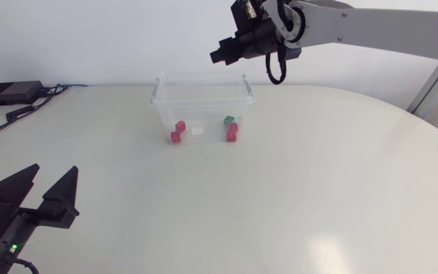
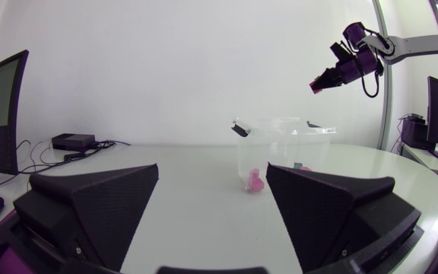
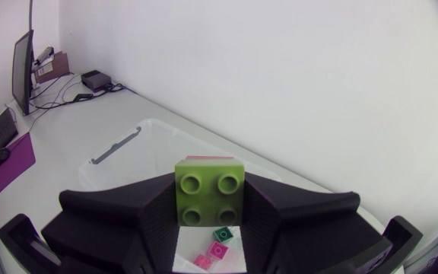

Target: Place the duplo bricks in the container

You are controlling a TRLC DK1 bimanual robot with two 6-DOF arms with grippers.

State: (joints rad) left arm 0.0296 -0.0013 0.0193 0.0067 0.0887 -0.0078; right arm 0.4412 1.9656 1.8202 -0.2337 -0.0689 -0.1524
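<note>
The right gripper (image 1: 219, 55) clamps a lime-green duplo brick (image 3: 209, 192) between its fingers, the clear container (image 1: 158, 91) with red and green bricks (image 1: 231, 131) beneath it; the left gripper (image 1: 54, 173) sits spread open, well apart.

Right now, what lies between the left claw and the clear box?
Only bare table lies between the left gripper and the box. The head view shows this plainly.

Red and green duplo bricks (image 1: 232, 134) sit in the clear plastic container (image 1: 201, 100), lime-green duplo brick (image 3: 208, 192) in the right gripper (image 1: 217, 55) above.
</note>
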